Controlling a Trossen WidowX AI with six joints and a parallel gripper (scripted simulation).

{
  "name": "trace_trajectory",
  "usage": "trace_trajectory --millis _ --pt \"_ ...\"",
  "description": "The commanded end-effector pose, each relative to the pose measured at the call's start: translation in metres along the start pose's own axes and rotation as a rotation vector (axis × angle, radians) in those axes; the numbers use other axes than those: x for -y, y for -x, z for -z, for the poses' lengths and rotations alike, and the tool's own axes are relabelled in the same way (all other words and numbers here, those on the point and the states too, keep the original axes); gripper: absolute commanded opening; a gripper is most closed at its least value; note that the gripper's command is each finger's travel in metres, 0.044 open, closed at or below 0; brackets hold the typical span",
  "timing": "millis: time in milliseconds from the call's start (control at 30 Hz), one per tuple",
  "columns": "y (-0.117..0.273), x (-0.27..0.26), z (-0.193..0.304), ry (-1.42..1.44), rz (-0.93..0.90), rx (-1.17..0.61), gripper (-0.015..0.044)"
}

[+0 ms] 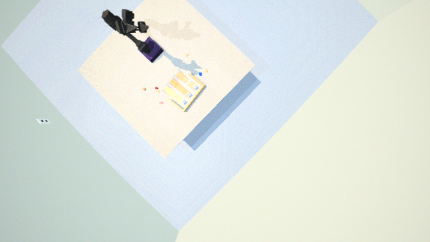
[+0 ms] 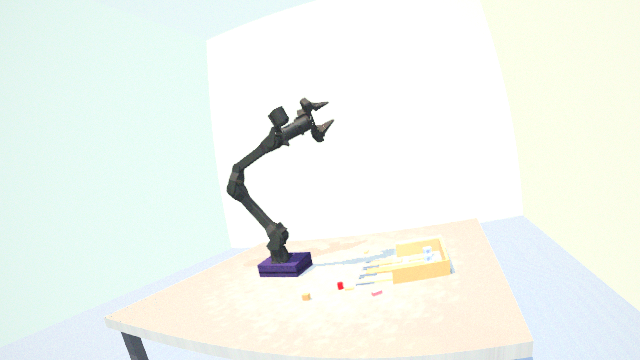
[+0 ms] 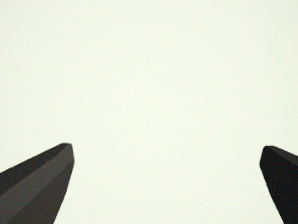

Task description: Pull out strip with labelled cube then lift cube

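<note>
Risk: the strips [image 2: 387, 267] lie side by side, so a descent slightly off line could drag the wrong one. The labelled cube [image 2: 426, 250] sits in the tray [image 2: 422, 272]. The gripper [image 2: 322, 116] is raised high above the table [image 2: 250, 320], jaws spread, holding nothing.

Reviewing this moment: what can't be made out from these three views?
- Cube labels: cubes in the tray are too small in top and exterior views.
- Which strip is whole: too small and blurred.
- Wrist view: only the fingers against blank background; table out of frame.
</note>
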State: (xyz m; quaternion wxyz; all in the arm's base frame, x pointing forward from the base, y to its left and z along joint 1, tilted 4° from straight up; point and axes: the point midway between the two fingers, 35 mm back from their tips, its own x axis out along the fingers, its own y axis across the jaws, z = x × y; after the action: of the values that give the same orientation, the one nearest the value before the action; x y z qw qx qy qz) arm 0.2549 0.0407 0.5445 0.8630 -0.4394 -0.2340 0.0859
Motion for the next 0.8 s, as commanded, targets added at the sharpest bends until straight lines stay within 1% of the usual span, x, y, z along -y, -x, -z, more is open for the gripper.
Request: trace_trajectory --millis 0,133,300,433,600,667,767 --pt "-0.006 -0.038 0.066 -0.225 -0.027 -0.203 0.0400" --pt "0.000 -0.077 0.123 -0.412 -0.031 -0.392 0.0400" --pt "0.023 -0.129 0.188 -0.620 -0.004 -0.639 0.0400" --pt "0.053 -0.171 0.234 -0.763 0.044 -0.844 0.0400" --pt "0.102 -0.222 0.280 -0.902 0.132 -1.097 0.0400" --pt "0.110 -0.230 0.285 -0.919 0.148 -1.135 0.0400" --pt "0.111 -0.230 0.286 -0.920 0.150 -1.138 0.0400"
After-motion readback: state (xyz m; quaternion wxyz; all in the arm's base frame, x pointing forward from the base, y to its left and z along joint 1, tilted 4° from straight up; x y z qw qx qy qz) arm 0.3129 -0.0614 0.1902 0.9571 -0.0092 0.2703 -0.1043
